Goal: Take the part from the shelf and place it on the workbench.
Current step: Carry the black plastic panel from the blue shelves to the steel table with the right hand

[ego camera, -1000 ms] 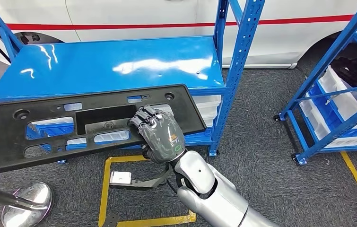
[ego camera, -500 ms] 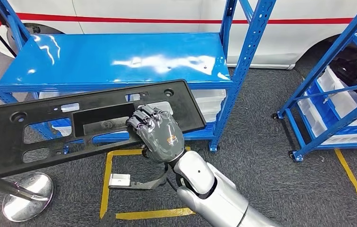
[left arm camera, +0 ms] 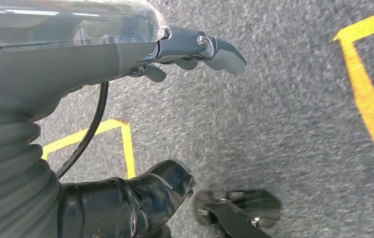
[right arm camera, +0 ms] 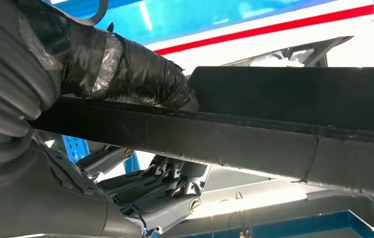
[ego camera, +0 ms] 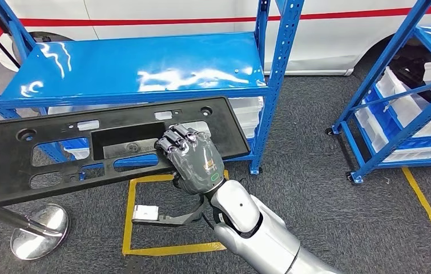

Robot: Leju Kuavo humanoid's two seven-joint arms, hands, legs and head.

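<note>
Head view: my right hand [ego camera: 193, 161] grips the part [ego camera: 59, 157], a long black plastic panel with cut-outs, at its near edge toward the panel's right end. I see the part held clear of the shelf [ego camera: 133, 68], in front of the blue top deck and below its level, tilted so its left end hangs lower. Past the shelf stands a white car [ego camera: 161, 14] with a red stripe. Below the shelf's left corner a chrome stanchion base [ego camera: 39, 231] sits on the grey carpet, beside yellow floor tape [ego camera: 127, 220]. A second blue rack [ego camera: 407, 108] with white bins stands well right of the shelf.

Right wrist view shows my thumb [right arm camera: 125, 64] over the part's edge and fingers [right arm camera: 155, 198] under it.

Left wrist view shows my left hand [left arm camera: 194, 49] over carpet, fingers extended, holding nothing.
</note>
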